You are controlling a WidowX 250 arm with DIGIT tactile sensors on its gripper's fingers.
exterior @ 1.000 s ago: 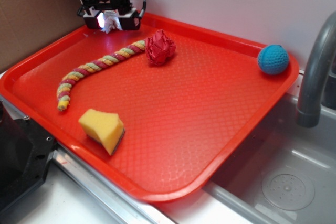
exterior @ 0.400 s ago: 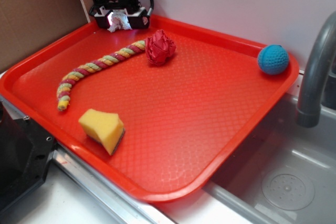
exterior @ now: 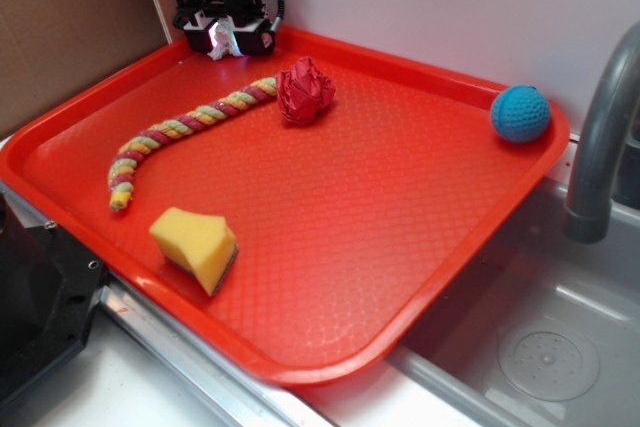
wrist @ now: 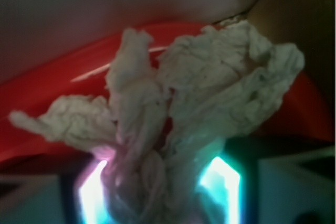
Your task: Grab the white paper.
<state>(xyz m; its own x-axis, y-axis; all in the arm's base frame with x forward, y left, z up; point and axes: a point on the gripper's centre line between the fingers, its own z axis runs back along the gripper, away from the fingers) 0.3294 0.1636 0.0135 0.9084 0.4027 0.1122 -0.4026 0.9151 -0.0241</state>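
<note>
The small crumpled wad of white paper (exterior: 226,36) is sitting pinched between the jaws of the black gripper (exterior: 226,40), at the 11 o'clock corner of the red plastic tray (exterior: 420,247). In the wrist view the wad (wrist: 173,114) is filling most of the frame, its twisted lower end is narrowing between two glowing teal-lit patches, and the finger surfaces themselves are too dark to make out. The jaws are standing closed to the width of the wad. Whether the wad is touching the tray floor cannot be determined. The arm above the gripper is running off the top edge of the exterior view.

A crumpled red paper ball (exterior: 306,91) is lying at 4 o'clock from the gripper, near it. A braided multicoloured rope (exterior: 180,132) is stretching toward 7 o'clock. A yellow sponge block (exterior: 195,244) is resting near the front rim. A blue crocheted ball (exterior: 520,113) is sitting at the 2 o'clock corner. A grey faucet (exterior: 603,147) is partly cut off at the right edge.
</note>
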